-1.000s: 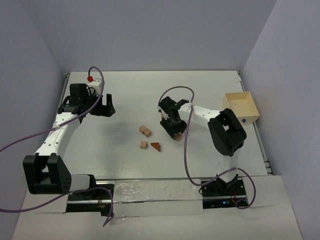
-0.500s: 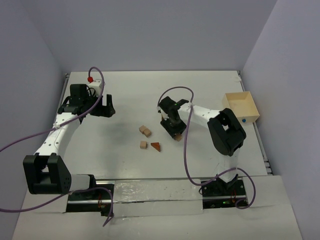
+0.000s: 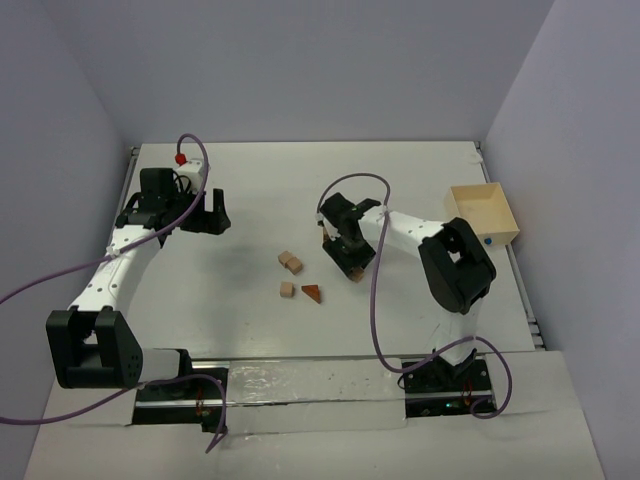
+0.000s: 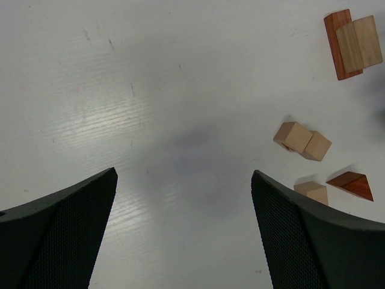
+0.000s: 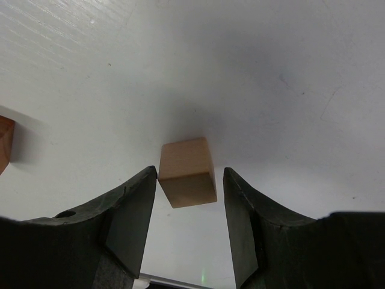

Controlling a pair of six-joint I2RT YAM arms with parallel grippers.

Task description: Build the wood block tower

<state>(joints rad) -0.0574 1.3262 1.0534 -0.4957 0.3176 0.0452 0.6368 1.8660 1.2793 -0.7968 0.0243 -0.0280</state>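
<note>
Right tool (image 5: 189, 174) straddles a tan cube (image 5: 187, 173) low at the tabletop (image 5: 283, 72), jaws narrow beside its flat sides, lined up for a square pinch, I reckon. Gripped or not, I cannot tell. Left tool (image 4: 183, 176) hangs wide, clear of the loose cubes (image 4: 302, 141) and wedge (image 4: 352, 185).

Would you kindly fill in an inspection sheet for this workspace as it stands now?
Surface: white table, faint scratches.
Job's things: two tan cubes touching; single tan cube beside the reddish-brown wedge; reddish-brown and tan pieces pressed together, whether stacked cannot be told.
Clutter: pale wooden box at the table's right edge.
Grippers: left gripper open, empty; right gripper straddles another tan cube, grip unclear.
Cables: purple cables loop from both arms.
Surroundings: plain walls; nothing else seen.
</note>
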